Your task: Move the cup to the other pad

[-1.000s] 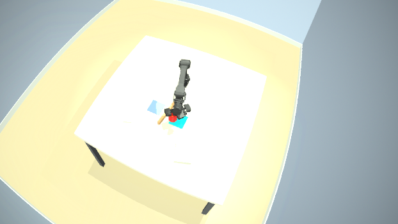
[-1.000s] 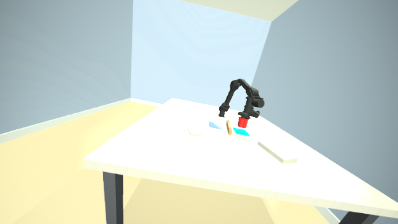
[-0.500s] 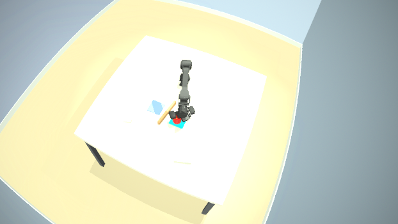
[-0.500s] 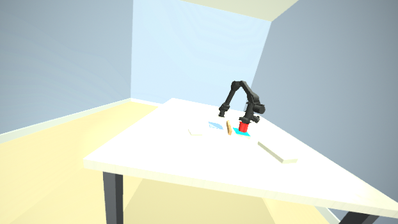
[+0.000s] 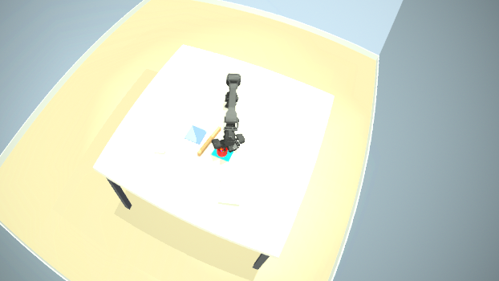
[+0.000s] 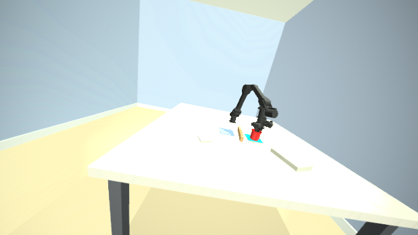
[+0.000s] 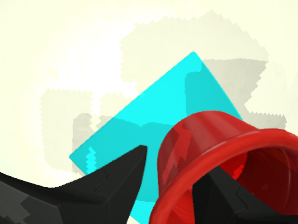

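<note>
The red cup [image 5: 221, 152] [image 6: 255, 135] [image 7: 200, 130] is at the cyan pad [image 5: 227, 158] [image 6: 260, 141] [image 7: 160, 105], seemingly standing on it, though its base is hard to make out. The gripper [image 5: 223, 148] [image 6: 258, 130] [image 7: 178, 158] is partly open, one finger inside the cup, the other clear of its outer wall. Sideways withdrawal could catch the inner finger on the rim, tipping out any marbles. The wooden bar [image 5: 204, 147] [image 6: 240, 134] lies left, the pale blue pad [image 5: 195, 135] [image 6: 226, 131] beyond it.
</note>
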`<control>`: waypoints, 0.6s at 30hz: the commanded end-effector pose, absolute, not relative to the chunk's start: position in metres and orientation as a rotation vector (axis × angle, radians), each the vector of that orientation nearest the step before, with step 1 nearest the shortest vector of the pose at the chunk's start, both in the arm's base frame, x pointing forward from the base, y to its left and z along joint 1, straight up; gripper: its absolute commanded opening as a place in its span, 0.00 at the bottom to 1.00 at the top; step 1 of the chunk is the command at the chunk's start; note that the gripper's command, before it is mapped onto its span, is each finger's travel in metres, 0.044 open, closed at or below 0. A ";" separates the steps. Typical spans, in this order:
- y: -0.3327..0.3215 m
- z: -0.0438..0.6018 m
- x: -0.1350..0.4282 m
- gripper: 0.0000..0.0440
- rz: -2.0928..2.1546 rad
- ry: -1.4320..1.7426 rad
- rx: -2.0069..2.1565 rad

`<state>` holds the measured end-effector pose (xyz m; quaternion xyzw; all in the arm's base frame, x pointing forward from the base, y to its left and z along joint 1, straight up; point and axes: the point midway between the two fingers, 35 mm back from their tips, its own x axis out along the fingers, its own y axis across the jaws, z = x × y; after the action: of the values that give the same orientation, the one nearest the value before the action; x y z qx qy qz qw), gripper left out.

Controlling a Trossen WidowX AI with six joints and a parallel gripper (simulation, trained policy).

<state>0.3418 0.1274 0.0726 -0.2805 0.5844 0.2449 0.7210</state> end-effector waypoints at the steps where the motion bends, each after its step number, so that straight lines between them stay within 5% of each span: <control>1: 0.128 0.078 0.339 0.30 0.549 1.276 -0.609; 18: 0.128 0.116 0.327 0.49 0.574 1.185 -0.558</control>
<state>0.3295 0.1286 0.1118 -0.2598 0.5463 0.2619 0.7519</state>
